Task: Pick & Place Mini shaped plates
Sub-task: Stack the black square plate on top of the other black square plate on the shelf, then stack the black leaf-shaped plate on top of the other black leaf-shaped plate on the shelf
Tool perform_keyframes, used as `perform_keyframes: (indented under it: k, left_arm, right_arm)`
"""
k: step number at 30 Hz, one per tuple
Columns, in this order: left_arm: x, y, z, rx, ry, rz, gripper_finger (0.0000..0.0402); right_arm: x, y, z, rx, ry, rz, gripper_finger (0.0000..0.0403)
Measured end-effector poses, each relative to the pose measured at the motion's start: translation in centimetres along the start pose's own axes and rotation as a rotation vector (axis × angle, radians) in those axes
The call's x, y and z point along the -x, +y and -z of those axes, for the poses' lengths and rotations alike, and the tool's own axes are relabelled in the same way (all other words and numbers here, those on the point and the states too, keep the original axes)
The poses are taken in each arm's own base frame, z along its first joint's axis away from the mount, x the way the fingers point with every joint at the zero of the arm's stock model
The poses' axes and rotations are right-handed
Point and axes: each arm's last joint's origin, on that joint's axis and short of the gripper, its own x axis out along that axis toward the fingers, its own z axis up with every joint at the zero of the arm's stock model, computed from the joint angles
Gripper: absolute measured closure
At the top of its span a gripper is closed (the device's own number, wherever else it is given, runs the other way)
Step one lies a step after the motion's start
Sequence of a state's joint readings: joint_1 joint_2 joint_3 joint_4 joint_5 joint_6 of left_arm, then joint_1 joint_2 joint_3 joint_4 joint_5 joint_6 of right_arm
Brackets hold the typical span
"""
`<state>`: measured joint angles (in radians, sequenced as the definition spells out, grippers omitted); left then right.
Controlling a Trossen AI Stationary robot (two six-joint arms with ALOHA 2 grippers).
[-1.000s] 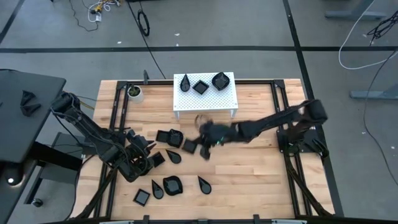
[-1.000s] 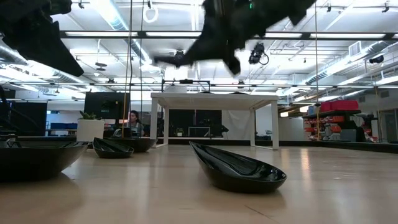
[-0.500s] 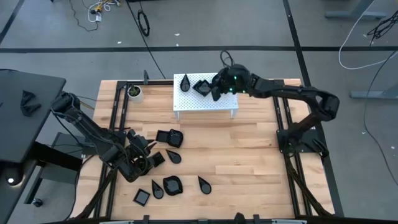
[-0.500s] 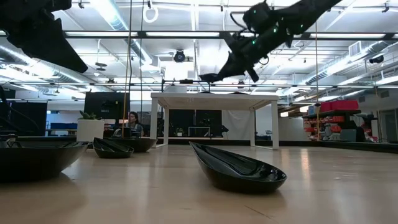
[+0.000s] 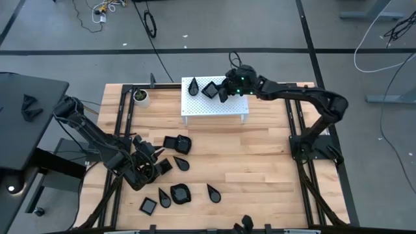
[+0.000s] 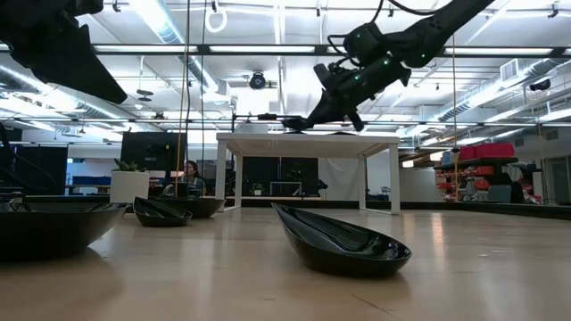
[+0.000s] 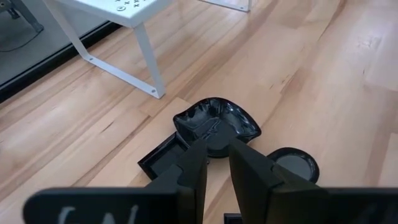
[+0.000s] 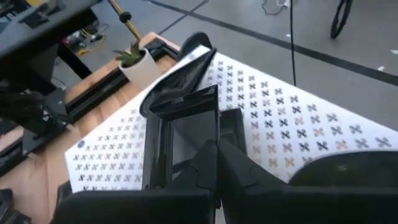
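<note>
My right gripper [image 5: 224,91] hangs over the white perforated stand [image 5: 214,109] at the table's far side, shut on a square black mini plate [image 8: 183,134]. On the stand lie a teardrop plate [image 5: 194,85], a square one [image 5: 209,90] and a shell-shaped one [image 8: 348,171]. More black mini plates lie on the wood at the near left [image 5: 176,142]. Above them my left gripper [image 7: 216,163] hovers, its fingers a narrow gap apart with nothing between. Ahead of it a shell plate [image 7: 217,123] rests partly on a square plate [image 7: 163,163]. My right gripper pinches the square plate by one side rim [image 8: 216,127] between its two shut fingers. The fingers come slanting down from the table's right side. In the low view the plate [image 6: 294,120] sticks out past the fingertips toward the left, roughly level, just above the stand's top.
A small white cup with a plant [image 5: 140,96] stands left of the stand. Black frame rails [image 5: 123,110] run along both sides of the table. Bare wood [image 5: 260,162] lies in the middle and right. A teardrop plate [image 6: 339,241] sits near the front edge.
My right gripper has swung from the middle of the table up and toward the far edge, carrying the square plate from the wood to above the stand. Over the last half second it edged slightly left over the stand. It stayed shut.
</note>
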<state>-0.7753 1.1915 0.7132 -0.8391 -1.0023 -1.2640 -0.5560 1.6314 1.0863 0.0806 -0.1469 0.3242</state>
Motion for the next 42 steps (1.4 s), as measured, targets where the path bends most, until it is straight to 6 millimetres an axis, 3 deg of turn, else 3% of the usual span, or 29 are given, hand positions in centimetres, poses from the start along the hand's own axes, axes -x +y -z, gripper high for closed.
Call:
perform_keyframes:
  k: [6, 17, 21, 25, 29, 34, 38, 42]
  left_arm:
    - [0.0, 0.0, 0.0, 0.001, 0.000, 0.001, 0.0328]
    - [0.0, 0.0, 0.0, 0.000, 0.000, 0.002, 0.0328]
    - [0.0, 0.0, 0.0, 0.001, 0.001, 0.003, 0.0328]
    - [0.0, -0.1, 0.0, 0.005, 0.000, 0.005, 0.0328]
    - [0.0, -0.2, 0.0, 0.016, -0.002, 0.011, 0.0328]
    - [0.0, -0.2, -0.1, 0.022, -0.003, 0.015, 0.0328]
    - [0.0, -0.2, -0.1, 0.024, -0.004, 0.016, 0.0328]
    - [0.0, -0.3, -0.1, 0.026, -0.002, 0.018, 0.0328]
  right_arm:
    - [-0.6, -0.3, 0.4, -0.009, 0.010, 0.011, 0.0370]
    - [-0.3, 0.1, -0.4, 0.027, -0.059, -0.011, 0.0227]
    - [1.1, 2.2, -1.1, 0.104, -0.106, -0.058, 0.0215]
    - [2.9, 7.3, -0.6, 0.240, -0.147, -0.138, 0.0229]
    - [4.5, 14.1, 2.3, 0.414, -0.144, -0.240, 0.0255]
    - [6.7, 21.7, 8.9, 0.629, -0.058, -0.334, 0.0293]
    - [7.9, 24.7, 13.7, 0.618, 0.079, -0.394, 0.0320]
    - [7.8, 25.8, 17.4, 0.506, 0.242, -0.405, 0.0328]
